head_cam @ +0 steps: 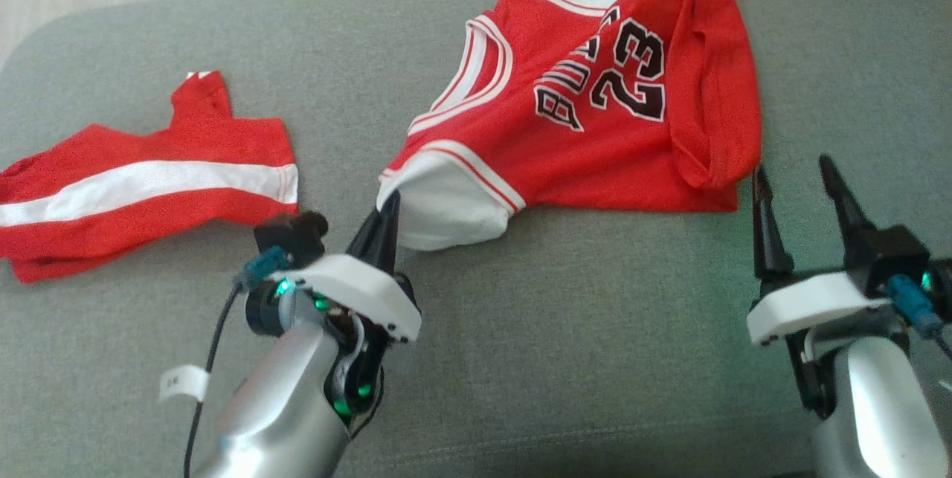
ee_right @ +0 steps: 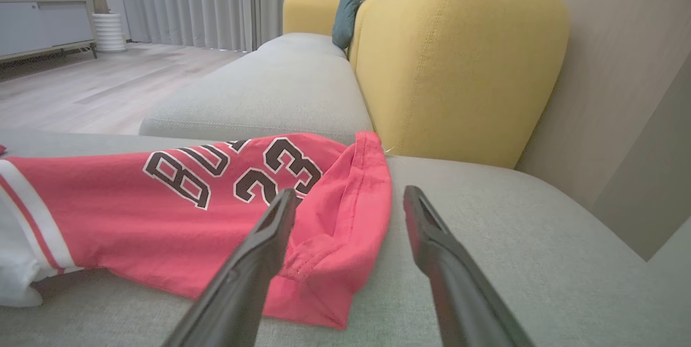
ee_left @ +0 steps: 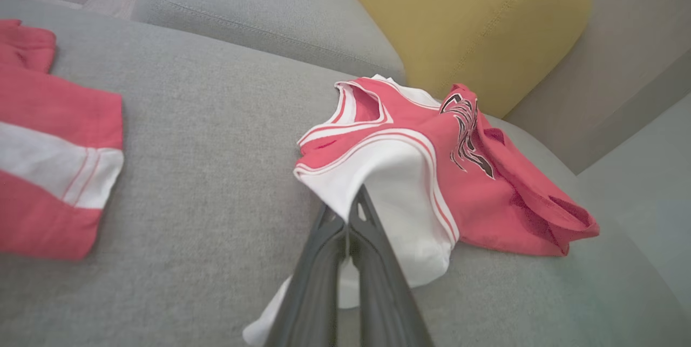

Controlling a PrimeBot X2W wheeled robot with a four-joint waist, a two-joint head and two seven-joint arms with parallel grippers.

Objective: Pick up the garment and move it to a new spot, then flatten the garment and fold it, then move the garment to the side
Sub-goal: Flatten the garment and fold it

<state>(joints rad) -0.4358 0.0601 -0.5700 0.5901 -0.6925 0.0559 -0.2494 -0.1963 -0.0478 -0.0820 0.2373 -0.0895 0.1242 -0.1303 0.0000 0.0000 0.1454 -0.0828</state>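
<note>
My left arm (head_cam: 282, 389) reaches forward and inward, the left gripper (head_cam: 390, 203) clamped on the white edge of the jersey (head_cam: 595, 151), which lies crumpled on the grey sofa (head_cam: 558, 329). My right gripper (head_cam: 792, 169) points forward, fingers apart, just beside the jersey's near corner.

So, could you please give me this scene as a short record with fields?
surface: grey fabric sofa seat
garment: red basketball jersey with number 23, crumpled, right edge folded over
other cloth: red shorts with a white stripe, lying apart at left
left jaws: shut on the jersey's white sleeve
right jaws: open, holding nothing, near jersey's folded edge
background: yellow padded backrest
</note>
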